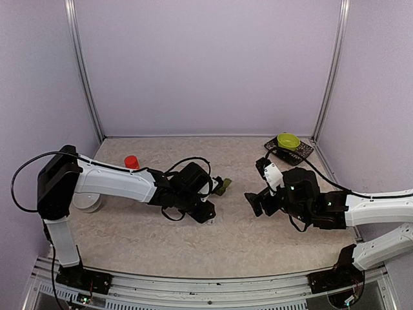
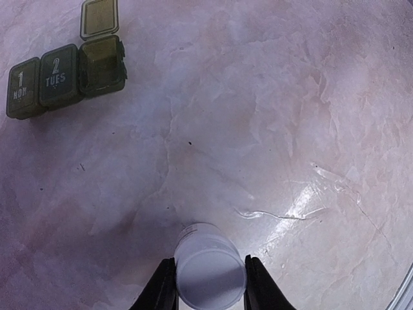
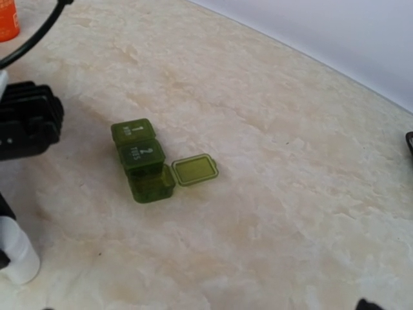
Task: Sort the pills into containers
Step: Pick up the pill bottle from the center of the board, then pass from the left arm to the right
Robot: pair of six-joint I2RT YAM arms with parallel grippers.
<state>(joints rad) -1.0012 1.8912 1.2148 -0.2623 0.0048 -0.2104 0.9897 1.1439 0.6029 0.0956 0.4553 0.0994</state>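
Progress: early stage. No pills are seen in any compt. or elsewhere. The containers [image 3: 143,161], a dark green 3-compt. strip, are located mid-table [image 1: 245,239] between the two arms. Compts. 1 and 2 are lidded, w/ pale numerals. The 3rd is open, its lid [image 3: 193,169] laid flat beside it, and the inside appears empty. A white bottle [image 2: 206,258] is clamped from both sides by the left gripper [image 2: 210,276], near the strip. The right gripper [image 1: 253,201] is held wide open w/ nothing in it. Sorting is judged not yet begun.

A dark green translucent plastic strip of three joined square compartments [image 3: 143,161] lies flat on the pale marbled surface [image 3: 290,194]. Two lids (marked "1 MON" and "2 TUES") are shut. The third compartment's lid [image 3: 194,169] is swung open and lies flat beside it.
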